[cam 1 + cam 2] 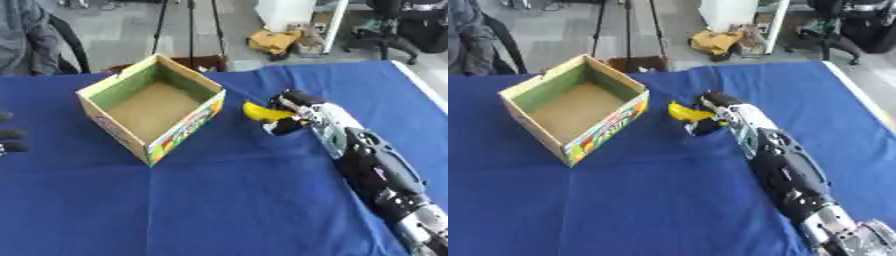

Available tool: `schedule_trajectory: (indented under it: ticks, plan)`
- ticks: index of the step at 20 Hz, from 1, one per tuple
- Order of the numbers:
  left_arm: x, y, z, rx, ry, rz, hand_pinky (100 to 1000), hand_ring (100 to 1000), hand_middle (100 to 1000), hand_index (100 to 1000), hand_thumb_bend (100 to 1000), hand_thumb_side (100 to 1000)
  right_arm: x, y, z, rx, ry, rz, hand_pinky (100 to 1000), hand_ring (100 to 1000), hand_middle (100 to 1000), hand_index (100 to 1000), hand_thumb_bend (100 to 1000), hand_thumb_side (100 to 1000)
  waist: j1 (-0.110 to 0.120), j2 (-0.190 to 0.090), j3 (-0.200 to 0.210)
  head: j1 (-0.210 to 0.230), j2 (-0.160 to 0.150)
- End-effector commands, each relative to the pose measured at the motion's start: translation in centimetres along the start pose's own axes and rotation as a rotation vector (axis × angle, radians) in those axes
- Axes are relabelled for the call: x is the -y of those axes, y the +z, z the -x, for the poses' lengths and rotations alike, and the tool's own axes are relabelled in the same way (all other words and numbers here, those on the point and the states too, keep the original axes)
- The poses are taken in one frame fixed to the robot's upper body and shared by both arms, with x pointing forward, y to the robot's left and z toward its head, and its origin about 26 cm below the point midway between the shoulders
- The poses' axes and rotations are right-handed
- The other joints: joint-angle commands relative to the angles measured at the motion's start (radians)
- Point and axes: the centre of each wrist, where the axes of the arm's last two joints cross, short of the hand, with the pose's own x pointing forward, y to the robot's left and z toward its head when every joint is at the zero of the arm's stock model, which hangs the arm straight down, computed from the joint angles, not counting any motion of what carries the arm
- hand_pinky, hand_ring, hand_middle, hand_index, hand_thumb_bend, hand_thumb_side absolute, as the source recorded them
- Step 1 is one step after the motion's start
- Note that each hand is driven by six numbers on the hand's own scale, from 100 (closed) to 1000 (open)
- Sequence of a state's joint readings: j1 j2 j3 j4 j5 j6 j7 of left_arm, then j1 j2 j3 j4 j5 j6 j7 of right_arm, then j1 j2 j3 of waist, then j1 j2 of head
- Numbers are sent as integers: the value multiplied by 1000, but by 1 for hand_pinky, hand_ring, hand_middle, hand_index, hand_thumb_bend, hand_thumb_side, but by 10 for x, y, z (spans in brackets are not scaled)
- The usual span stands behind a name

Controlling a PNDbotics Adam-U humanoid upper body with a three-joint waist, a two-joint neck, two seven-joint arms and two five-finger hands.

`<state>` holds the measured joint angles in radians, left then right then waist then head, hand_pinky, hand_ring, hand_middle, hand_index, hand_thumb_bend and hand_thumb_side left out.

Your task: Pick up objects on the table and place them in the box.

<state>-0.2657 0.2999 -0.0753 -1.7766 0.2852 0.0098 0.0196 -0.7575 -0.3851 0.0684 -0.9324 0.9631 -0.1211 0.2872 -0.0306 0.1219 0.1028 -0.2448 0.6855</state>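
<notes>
One yellow object (260, 112), curved and smooth, sits in the grasp of the robot's right hand (293, 112), whose dark fingers curl around it from above and below, pinching it just over the blue cloth of the table (227, 200). Whether the object touches the cloth or is lifted clear of it cannot be told. The right arm, black with silver joints, reaches in from the lower right corner and stretches diagonally up toward the middle of the table. Just to the left of the held object stands an open cardboard box (151, 112), set at an angle so that one corner points toward the robot. Its inside walls are green, its floor is plain brown, and its outer front panel carries colourful printing. The yellow object is near the box's right-hand wall but apart from it, outside the box. At the far left edge of the left eye view, a few dark fingertips of the left hand (10, 141) show; whether that hand is spread or curled cannot be told.
</notes>
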Motion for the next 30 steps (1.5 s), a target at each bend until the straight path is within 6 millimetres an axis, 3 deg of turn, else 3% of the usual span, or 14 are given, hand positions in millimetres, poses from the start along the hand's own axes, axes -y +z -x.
schedule_trajectory:
  ticks: [1, 6, 10, 16, 24, 30]
  plan:
    - [-5, -3, -9, 27, -24, -4, 597, 622, 682, 717, 557, 1000, 40, 5, -2, 27, 41, 100, 632, 563, 481, 582, 100, 467, 0, -14, -2, 5, 1]
    - [-6, -3, -9, 25, -27, -4, 597, 622, 681, 716, 559, 1000, 63, 2, -19, 76, 62, 161, 635, 566, 483, 585, 100, 474, -4, -19, -1, 5, 3]
    - [-6, -3, -8, 20, -27, 2, 597, 621, 681, 716, 559, 1000, 72, -7, -45, 145, 83, 175, 636, 569, 485, 587, 100, 479, -7, -26, 9, -3, 5]
    - [0, -7, -10, 31, -18, 29, 597, 621, 680, 716, 561, 1000, 77, -21, -84, 234, 121, 173, 638, 574, 491, 591, 100, 485, -12, -27, 63, -32, -3]
    - [13, -21, -24, 86, 10, 92, 597, 620, 679, 716, 566, 1000, 70, -32, -105, 256, 127, 177, 636, 584, 498, 600, 100, 512, -14, -8, 180, -99, -47]
    - [24, -28, -32, 114, 31, 138, 596, 619, 679, 716, 567, 1000, 39, -39, -110, 239, 89, 191, 638, 619, 520, 627, 100, 529, -2, 17, 247, -152, -90]
